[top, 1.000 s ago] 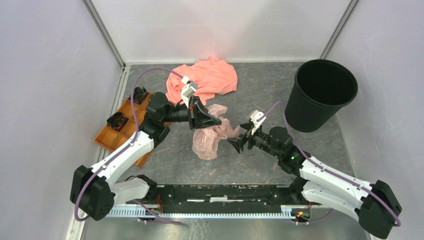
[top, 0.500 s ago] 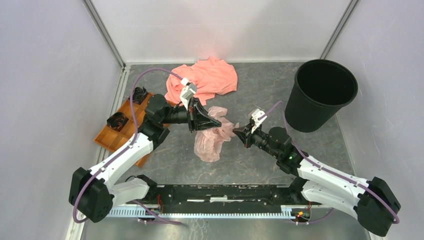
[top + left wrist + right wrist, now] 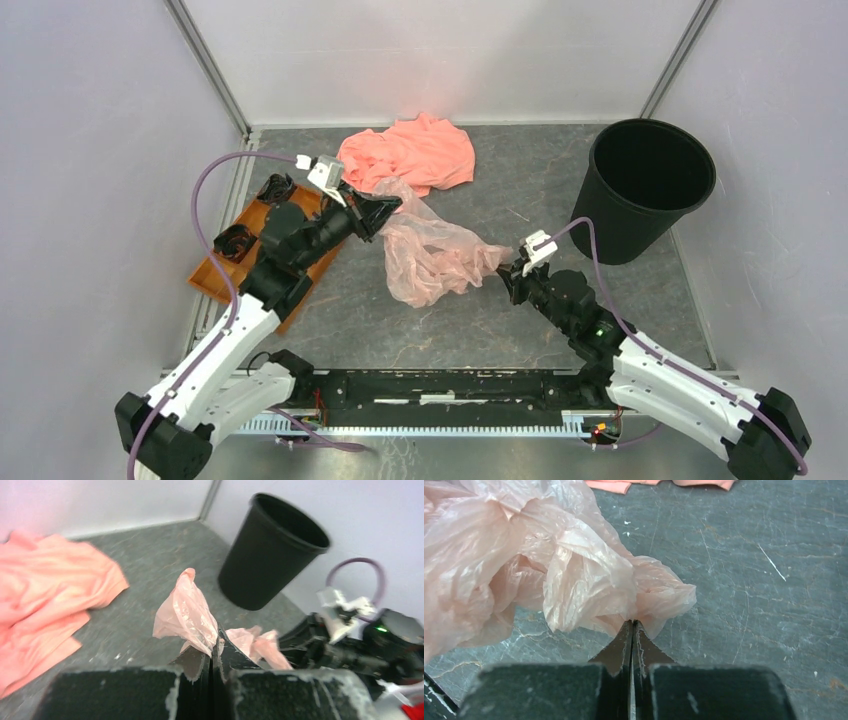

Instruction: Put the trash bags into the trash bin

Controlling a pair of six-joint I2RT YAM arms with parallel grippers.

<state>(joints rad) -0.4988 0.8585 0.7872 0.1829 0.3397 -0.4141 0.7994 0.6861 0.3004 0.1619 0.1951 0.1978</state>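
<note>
The pale pink trash bag (image 3: 432, 255) is stretched out over the table between my two grippers. My left gripper (image 3: 390, 204) is shut on its far left end, beside the salmon cloth. In the left wrist view the film (image 3: 186, 611) bunches out of that gripper's (image 3: 215, 639) closed tips. My right gripper (image 3: 507, 270) is shut on the bag's right end. The right wrist view shows crumpled film (image 3: 554, 565) pinched at the closed tips of the right gripper (image 3: 632, 623). The black trash bin (image 3: 628, 228) stands upright at the far right, apart from both grippers, and also shows as the bin (image 3: 270, 555) in the left wrist view.
A salmon-orange cloth (image 3: 420, 152) lies at the back, just behind the left gripper. An orange compartment tray (image 3: 206, 272) with black parts sits at the left edge under the left arm. Walls and frame posts close in the back and sides.
The right gripper has shut on the bag's right end and shifted right. The left arm pulled back and to the left with its end, drawing the bag out long.
</note>
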